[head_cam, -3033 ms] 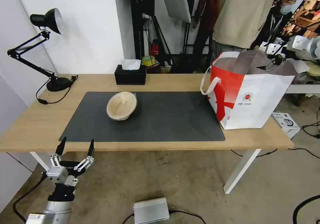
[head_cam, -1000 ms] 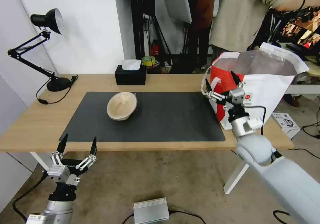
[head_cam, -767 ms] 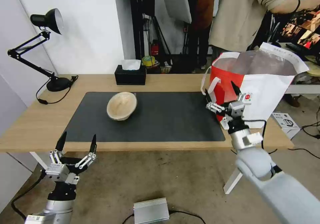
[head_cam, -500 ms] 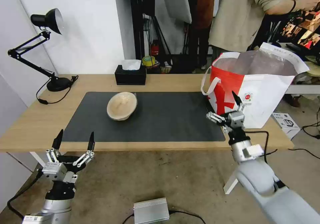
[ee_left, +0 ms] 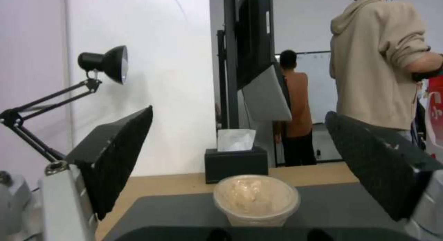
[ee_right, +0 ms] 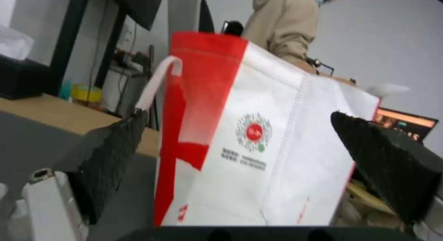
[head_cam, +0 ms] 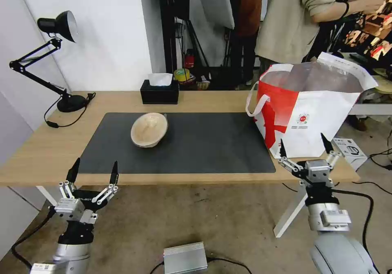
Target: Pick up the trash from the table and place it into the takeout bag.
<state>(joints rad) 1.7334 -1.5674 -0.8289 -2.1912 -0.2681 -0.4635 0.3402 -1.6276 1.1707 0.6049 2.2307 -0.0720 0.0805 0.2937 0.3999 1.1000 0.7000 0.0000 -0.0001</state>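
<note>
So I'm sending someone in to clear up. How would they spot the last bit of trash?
Find the long wooden table with the dark mat. On the mat's left half, in front of the black tissue box, lies a tan paper bowl. It is standing upright, the one round, pale thing on the mat.

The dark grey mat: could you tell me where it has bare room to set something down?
The mat is bare between the tan paper bowl and the takeout bag, and along its near edge. It is occupied only at the bowl; the bag crowds its right end.
</note>
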